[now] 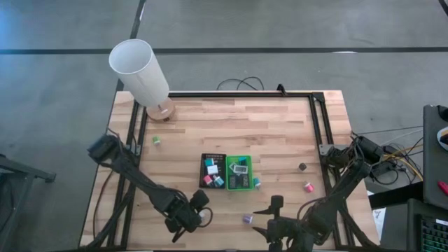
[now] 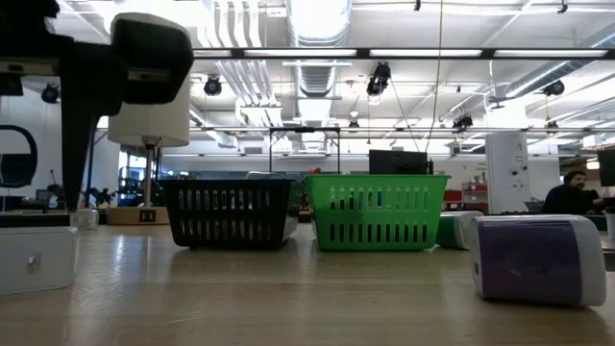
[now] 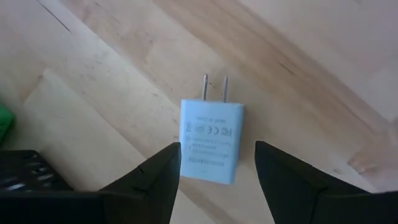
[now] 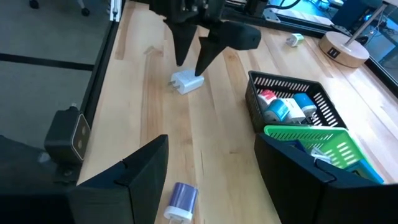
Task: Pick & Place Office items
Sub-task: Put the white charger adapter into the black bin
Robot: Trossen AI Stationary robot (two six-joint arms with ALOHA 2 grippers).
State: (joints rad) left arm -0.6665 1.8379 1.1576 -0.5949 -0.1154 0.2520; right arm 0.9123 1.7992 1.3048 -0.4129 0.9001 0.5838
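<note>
A white plug adapter [image 3: 211, 140] lies flat on the wooden table near its front edge, prongs pointing away from my left wrist. My left gripper [image 3: 217, 180] points steeply down over it, open, one finger on each side of the adapter and no touch showing; the right wrist view shows its fingertips [image 4: 193, 62] just above the adapter [image 4: 186, 82]. A small purple-and-white item [image 1: 247, 218] lies right of it. My right gripper [image 4: 211, 180] hovers open near the front edge, tipped toward that purple item [image 4: 180, 200]. A black tray [image 1: 212, 170] and a green tray [image 1: 239, 173] hold several small items.
A tall white cylinder lamp [image 1: 140, 70] on a wooden base stands at the far left corner. Loose pieces lie about: a pale green one [image 1: 157, 140], a black one [image 1: 302, 166], a pink one [image 1: 308, 186], a teal one [image 1: 257, 182]. The white adapter and the purple-and-white item lie between the trays and the front edge.
</note>
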